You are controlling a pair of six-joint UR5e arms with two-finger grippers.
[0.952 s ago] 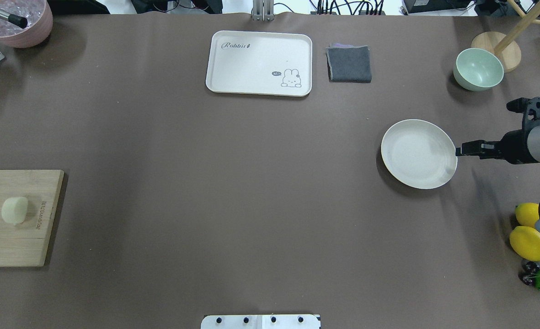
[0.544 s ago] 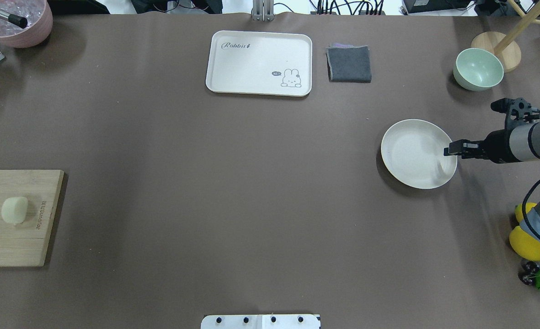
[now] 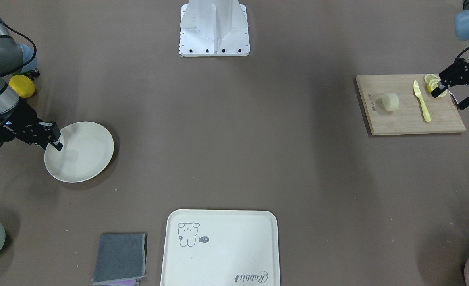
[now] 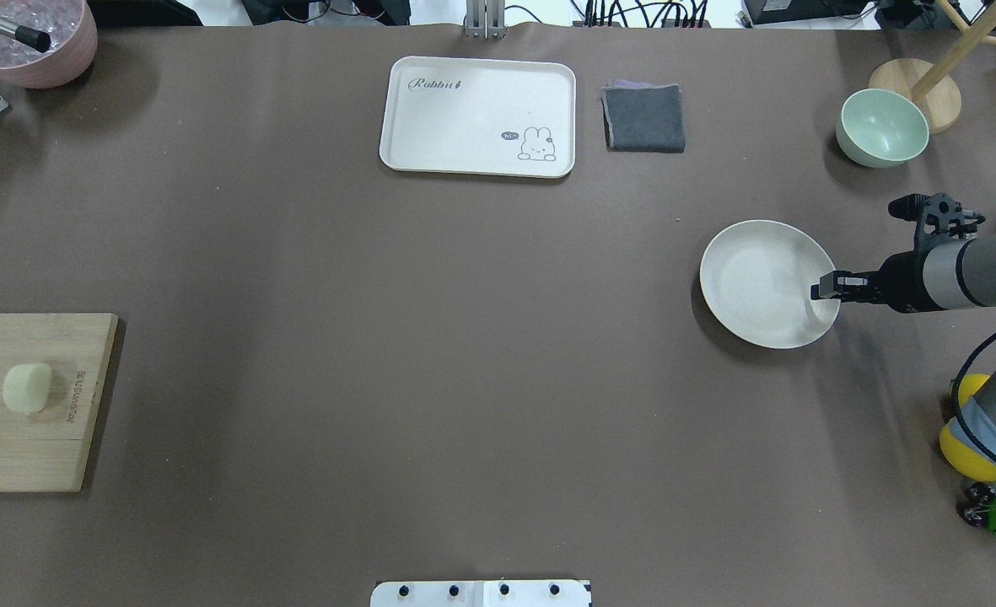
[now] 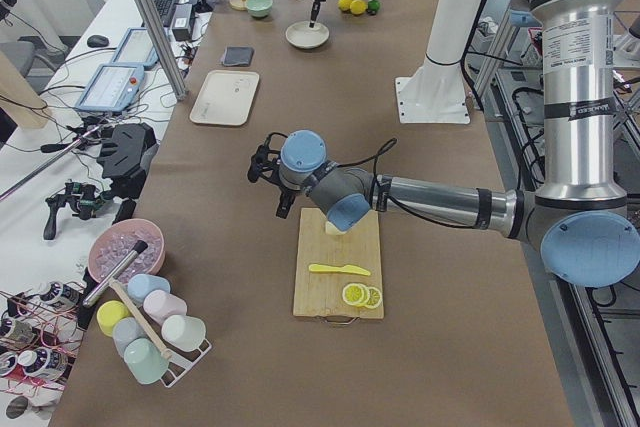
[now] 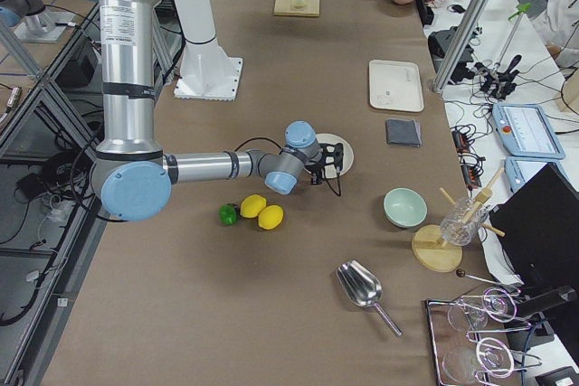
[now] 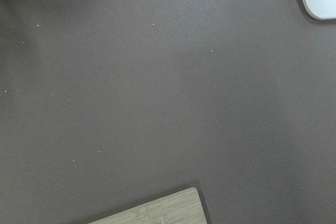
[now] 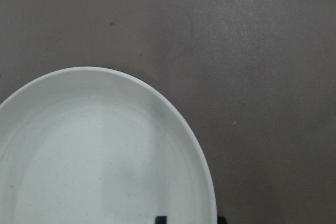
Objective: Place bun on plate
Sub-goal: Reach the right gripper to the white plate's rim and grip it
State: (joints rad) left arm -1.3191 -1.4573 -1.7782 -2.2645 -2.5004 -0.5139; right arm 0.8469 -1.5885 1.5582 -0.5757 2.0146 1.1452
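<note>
At the overhead view's 9 o'clock edge, the bun [image 4: 27,388] lies on a wooden cutting board [image 4: 8,455], well apart from the plate [image 4: 742,278] over at 3 o'clock. It looks light and soft with a smooth skin, so it would likely dent or squirm under a hard pinch. The safer hold is a gentle one across its rounded sides, about mid-height, with the fingers coming straight down. In the front-facing view the left gripper [image 3: 450,96] hangs at the bun's 3 o'clock, beyond the yellow knife [image 3: 421,101] and over the lemon slices [image 3: 431,81]. Its two fingers look spread and hold nothing. The right gripper [image 4: 816,291] sits at the plate's 3 o'clock rim. Its wrist camera shows a dark tip on each side of the rim with a gap on the inner side, so it reads as parted rather than clamped. Those tips are cut off by the picture's bottom edge. The overhead view leaves the left gripper out altogether, the left side view hides most of the bun behind the near arm, and the left wrist camera shows only mat, a board corner and a tray corner.
</note>
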